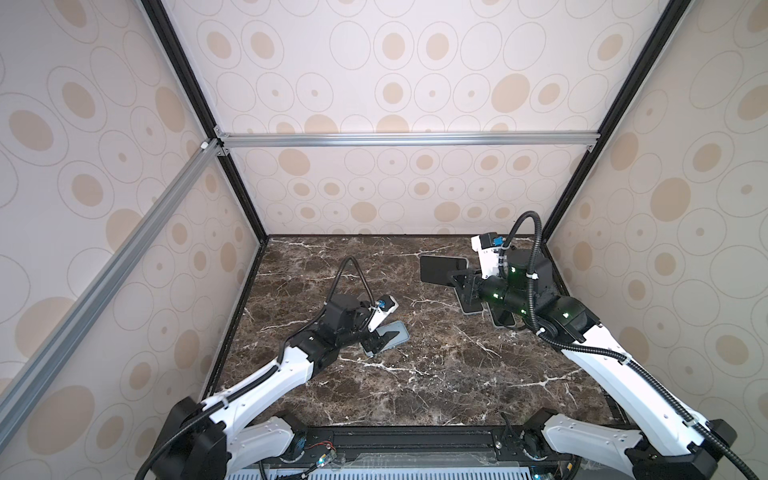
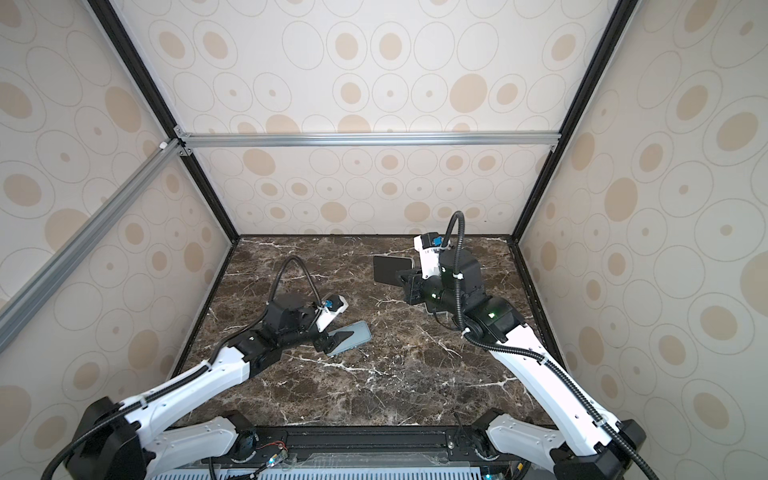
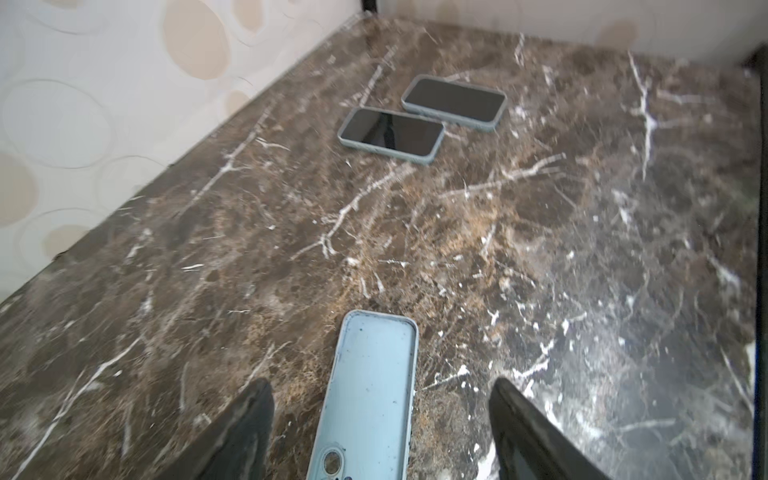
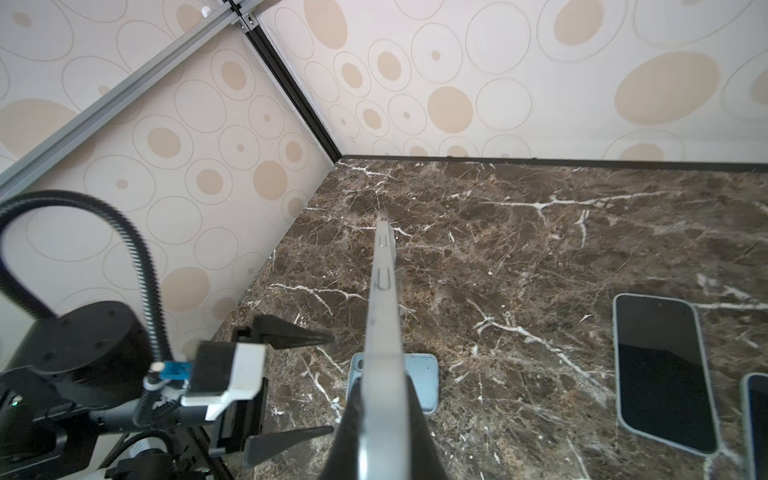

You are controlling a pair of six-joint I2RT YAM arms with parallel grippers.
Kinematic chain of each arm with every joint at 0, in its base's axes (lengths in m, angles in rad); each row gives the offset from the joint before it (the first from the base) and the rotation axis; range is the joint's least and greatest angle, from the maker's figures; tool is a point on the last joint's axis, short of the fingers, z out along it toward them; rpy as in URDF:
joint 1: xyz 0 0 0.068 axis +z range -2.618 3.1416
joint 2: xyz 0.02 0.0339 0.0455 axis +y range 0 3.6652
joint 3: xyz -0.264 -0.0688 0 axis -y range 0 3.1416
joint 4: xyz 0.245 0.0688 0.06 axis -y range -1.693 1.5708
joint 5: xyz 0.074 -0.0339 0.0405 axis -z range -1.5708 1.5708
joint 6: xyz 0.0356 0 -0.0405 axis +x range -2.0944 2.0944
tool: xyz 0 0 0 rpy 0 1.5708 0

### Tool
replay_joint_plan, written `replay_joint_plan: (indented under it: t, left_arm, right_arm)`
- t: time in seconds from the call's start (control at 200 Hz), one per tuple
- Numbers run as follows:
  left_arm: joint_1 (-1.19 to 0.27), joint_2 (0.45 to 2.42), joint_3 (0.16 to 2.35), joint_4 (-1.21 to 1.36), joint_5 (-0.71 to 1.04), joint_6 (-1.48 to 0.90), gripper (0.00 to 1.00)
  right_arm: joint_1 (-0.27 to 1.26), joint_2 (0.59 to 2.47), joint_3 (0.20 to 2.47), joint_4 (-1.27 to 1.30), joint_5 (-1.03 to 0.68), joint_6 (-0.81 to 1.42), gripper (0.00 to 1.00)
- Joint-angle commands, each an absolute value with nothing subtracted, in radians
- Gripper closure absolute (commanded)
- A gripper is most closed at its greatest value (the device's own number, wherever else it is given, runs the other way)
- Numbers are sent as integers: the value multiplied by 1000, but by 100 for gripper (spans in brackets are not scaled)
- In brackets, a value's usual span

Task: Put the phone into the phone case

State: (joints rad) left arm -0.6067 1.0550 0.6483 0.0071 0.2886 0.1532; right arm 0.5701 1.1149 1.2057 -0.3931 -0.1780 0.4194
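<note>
The light blue phone case (image 3: 370,386) lies on the marble table, hollow side up, also seen in both top views (image 1: 392,332) (image 2: 353,334) and in the right wrist view (image 4: 422,374). My left gripper (image 3: 380,384) (image 1: 374,345) (image 4: 332,384) is open in the air well above the case's camera-hole end, its fingers (image 3: 257,399) clear of both long sides. My right gripper (image 4: 382,399) (image 1: 457,277) (image 2: 405,276) is shut on the phone (image 4: 384,299), holding it edge-on in the air above the middle of the table (image 1: 440,269) (image 2: 390,269).
Two other phones in pale cases lie screen up on the table (image 3: 390,133) (image 3: 455,102) (image 4: 660,365) (image 4: 756,419), partly under my right arm in a top view (image 1: 471,307). Patterned walls close in the table on three sides.
</note>
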Motion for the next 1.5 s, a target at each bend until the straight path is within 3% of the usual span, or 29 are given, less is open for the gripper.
replay_joint_plan:
  t: [0.0, 0.075, 0.135, 0.32, 0.73, 1.015, 1.49]
  left_arm:
    - [-600, 970, 596, 113, 92, -172, 18]
    - [-595, 936, 562, 92, -96, -495, 26]
    - [-595, 933, 542, 50, -128, -675, 31]
    - [-591, 973, 496, 17, -111, -826, 33]
    - [-496, 1156, 499, 51, 125, -887, 30]
    - [-467, 1229, 484, 80, 233, -867, 35]
    - [-466, 1310, 430, 145, 255, -857, 42]
  right_arm:
    - [568, 1169, 1202, -330, -280, 506, 100]
    - [570, 1223, 1175, -288, -337, 544, 100]
    - [574, 1271, 1150, -243, -378, 582, 100]
    - [619, 1468, 1174, -228, -489, 610, 100]
    - [640, 1808, 1217, -193, -697, 662, 100]
    - [640, 1855, 1199, -168, -736, 640, 100]
    - [641, 1895, 1141, -107, -746, 606, 100]
